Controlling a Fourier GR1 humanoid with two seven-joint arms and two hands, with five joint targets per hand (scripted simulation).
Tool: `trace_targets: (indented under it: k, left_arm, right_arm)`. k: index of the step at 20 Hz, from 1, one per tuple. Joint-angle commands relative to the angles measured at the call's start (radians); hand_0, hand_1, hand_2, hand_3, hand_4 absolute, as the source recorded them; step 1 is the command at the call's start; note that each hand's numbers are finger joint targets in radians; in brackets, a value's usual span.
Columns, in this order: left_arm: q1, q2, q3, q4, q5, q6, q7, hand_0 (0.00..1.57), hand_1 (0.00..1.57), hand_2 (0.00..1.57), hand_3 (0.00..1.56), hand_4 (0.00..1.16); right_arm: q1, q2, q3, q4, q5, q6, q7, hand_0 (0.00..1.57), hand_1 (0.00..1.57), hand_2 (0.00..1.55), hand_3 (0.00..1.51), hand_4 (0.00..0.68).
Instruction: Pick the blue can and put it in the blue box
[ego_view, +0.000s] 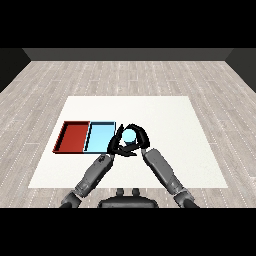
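Fingers of right hand curl round pale blue can; left hand fingers unclear.

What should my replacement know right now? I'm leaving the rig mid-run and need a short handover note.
Right hand: curled round the small light blue cylindrical can, holding it just right of the trays.
Left hand: close against the can from the left; whether it grips cannot be told.
Shallow light blue tray: lies beside the shallow red tray on the white table, with no can in it.
Done: can grasped.
Left: move it over the blue tray, release.
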Motion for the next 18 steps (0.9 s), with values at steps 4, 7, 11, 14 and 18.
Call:
trace_targets:
  k: [4, 7, 11, 14, 18]
  left_arm:
    - [-0.007, 0.0, -0.049, 0.014, 0.029, 0.036, -0.017, 0.0, 0.0, 0.0, 0.0, 0.0]
    - [-0.068, 0.0, 0.012, 0.077, 0.033, -0.02, -0.005, 0.0, 0.0, 0.0, 0.0, 0.0]
    - [-0.036, 0.0, -0.071, -0.007, 0.015, 0.061, -0.016, 0.0, 0.0, 0.0, 0.0, 0.1]
    - [-0.032, 0.0, -0.106, 0.048, -0.137, 0.176, -0.001, 0.27, 0.27, 0.52, 0.0, 0.57]
    - [-0.075, 0.0, -0.094, 0.024, -0.168, 0.197, 0.081, 0.32, 0.32, 0.48, 0.33, 0.18]
  right_arm:
    - [-0.042, 0.002, -0.022, 0.032, -0.028, 0.049, 0.008, 1.43, 1.43, 1.43, 1.39, 0.62]
    - [-0.024, 0.002, 0.076, -0.021, -0.008, -0.035, 0.046, 1.42, 1.42, 1.44, 1.4, 0.626]
    - [-0.093, 0.002, 0.106, 0.011, -0.02, -0.084, 0.041, 1.36, 1.36, 1.44, 1.4, 0.615]
    - [-0.098, 0.002, 0.137, 0.051, -0.067, -0.062, 0.017, 1.28, 1.28, 1.42, 1.4, 0.613]
    - [-0.082, 0.002, 0.196, 0.056, -0.074, -0.096, -0.019, 1.46, 1.46, 1.47, 1.4, 0.593]
